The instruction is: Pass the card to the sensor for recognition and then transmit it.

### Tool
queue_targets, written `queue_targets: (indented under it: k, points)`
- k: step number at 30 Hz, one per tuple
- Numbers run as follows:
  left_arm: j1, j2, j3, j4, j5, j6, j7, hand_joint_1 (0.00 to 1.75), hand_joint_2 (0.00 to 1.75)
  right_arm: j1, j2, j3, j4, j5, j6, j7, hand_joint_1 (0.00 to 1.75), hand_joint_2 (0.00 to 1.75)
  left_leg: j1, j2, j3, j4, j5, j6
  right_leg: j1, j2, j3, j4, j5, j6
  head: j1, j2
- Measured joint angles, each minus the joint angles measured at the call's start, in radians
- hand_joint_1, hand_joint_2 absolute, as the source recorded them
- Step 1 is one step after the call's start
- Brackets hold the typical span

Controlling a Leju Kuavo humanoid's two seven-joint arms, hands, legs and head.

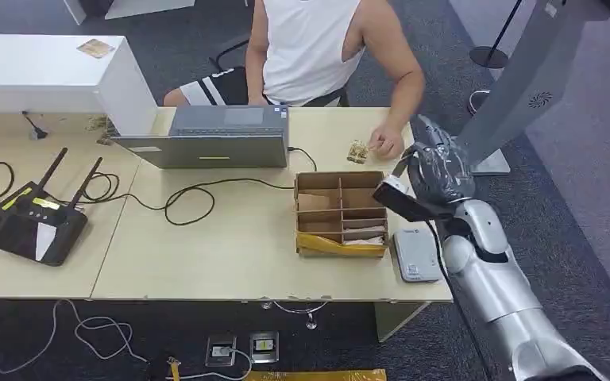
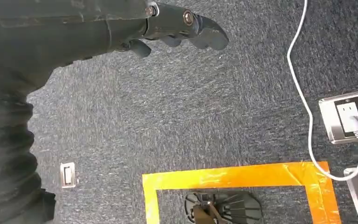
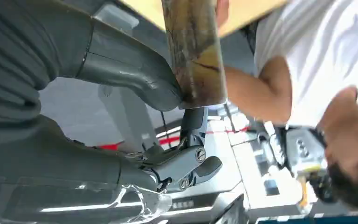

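**Brown card held in right hand above the white sensor**

Brown and mottled, the thin flat card (image 3: 195, 51) is clamped between the thick grey thumb and the darker fingers (image 3: 186, 161) of the right hand (image 1: 433, 171), as the right wrist view shows plainly. In the head view the card itself cannot be made out against the hand.

The right hand hangs over the desk's right edge, beside the partitioned brown cardboard box (image 1: 341, 213). The white rectangular sensor pad (image 1: 415, 255) lies flat on the pale wooden desk (image 1: 230, 246) at its near right corner, towards the robot from the hand and below it. The card's long axis runs out from the grip, away from the palm.

Judgement: the coming move is a lifting of the card away from the sensor, carrying the hand out to the far right beyond the desk.

A person's hand (image 1: 387, 144) rests on the desk near the far edge, just beyond the right hand.

The left hand (image 2: 177, 28) hangs over grey carpet, fingers loosely curled, holding nothing.
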Motion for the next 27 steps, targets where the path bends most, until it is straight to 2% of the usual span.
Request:
queue_targets:
  k: [4,12,20,27]
  points:
    - [0.0,-0.002,-0.002,0.0,0.0,0.007,0.0,0.0,1.75,-0.071,-0.016,-0.044,0.0,-0.028,-0.016,-0.007,1.75,1.75,0.0,0.0,0.0,0.0,0.0,0.0,0.0,0.0,0.0,0.0,0.0,0.0,0.0,0.0]
    - [-0.001,-0.006,-0.01,0.0,-0.003,0.015,0.0,0.0,1.75,-0.189,-0.032,-0.081,0.01,-0.047,-0.018,-0.027,1.75,1.75,0.0,0.0,-0.001,0.0,0.0,0.0,0.0,0.001,-0.001,0.0,0.0,0.0,0.0,0.0]
    - [-0.022,-0.011,-0.035,0.0,-0.028,-0.011,0.012,0.0,1.75,-0.363,-0.024,-0.074,0.215,0.021,-0.066,-0.106,1.75,1.75,0.0,0.0,-0.001,0.0,0.0,0.0,0.0,-0.001,0.0,0.0,0.0,0.0,0.0,0.0]
    - [-0.033,-0.011,-0.054,0.0,-0.033,-0.018,0.023,0.0,1.75,-0.445,-0.012,-0.066,0.38,0.07,-0.056,-0.091,1.75,1.75,0.0,0.0,-0.001,0.0,0.0,0.0,0.0,-0.001,-0.001,0.0,0.0,0.0,0.0,0.0]
